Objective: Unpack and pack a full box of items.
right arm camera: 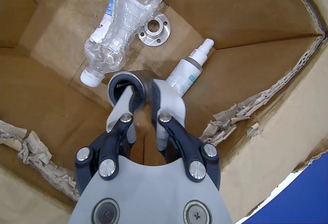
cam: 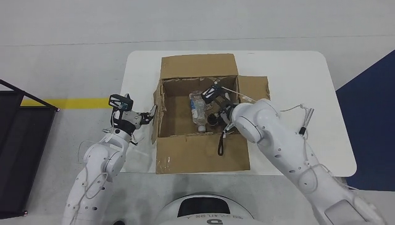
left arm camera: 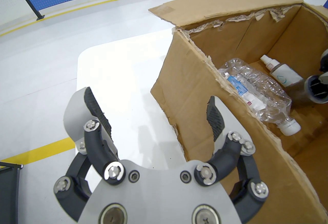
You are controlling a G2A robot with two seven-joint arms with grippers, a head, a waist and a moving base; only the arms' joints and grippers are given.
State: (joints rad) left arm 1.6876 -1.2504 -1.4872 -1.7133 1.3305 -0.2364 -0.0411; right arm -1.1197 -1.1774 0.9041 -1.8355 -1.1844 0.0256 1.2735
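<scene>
Right gripper (right arm camera: 140, 93) deep inside box (right arm camera: 256, 17), opening around dark ring's wall, torn walls close around. Left gripper (left arm camera: 153, 104) wide open, empty, over bare surface (left arm camera: 115, 76) beside box's outer wall. Box floor: crushed bottle (right arm camera: 123, 19), spray bottle (right arm camera: 189, 71), metal flange (right arm camera: 154, 31).

A finger of my right gripper (right arm camera: 142, 89) covers the lower end of the spray bottle (right arm camera: 191, 72). The other finger, pushed inside the grey ring (right arm camera: 140, 76), hides part of its bore. Seen from my left wrist, the near wall of the box (left arm camera: 200, 96) hides one side of the plastic bottle (left arm camera: 256, 91). From above, my right arm (cam: 278, 139) covers part of the box floor.
</scene>
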